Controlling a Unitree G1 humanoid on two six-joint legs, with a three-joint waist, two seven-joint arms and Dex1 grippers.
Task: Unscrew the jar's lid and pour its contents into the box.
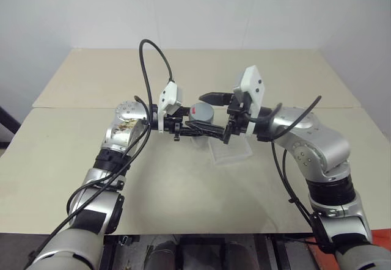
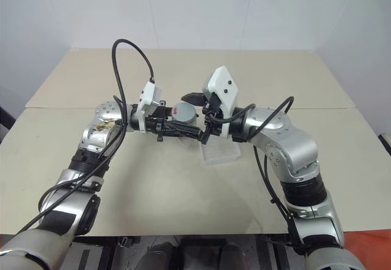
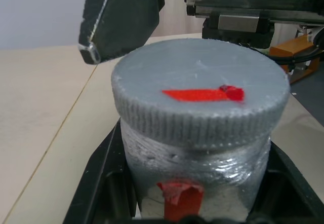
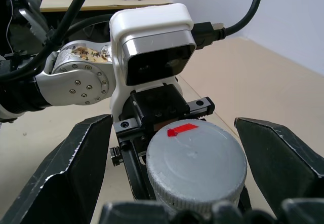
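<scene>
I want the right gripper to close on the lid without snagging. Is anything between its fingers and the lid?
Nothing visible. The right gripper is open, one finger on each side of the lid, with clear gaps.

Both arms (image 1: 308, 145) were silver metal with black joint bands. A white camera housing (image 1: 252, 88) sat beside each black gripper (image 4: 172, 178). Black cables (image 1: 149, 68) looped above the housings. The left wrist (image 4: 81, 84) beside its housing bore small screws.
</scene>
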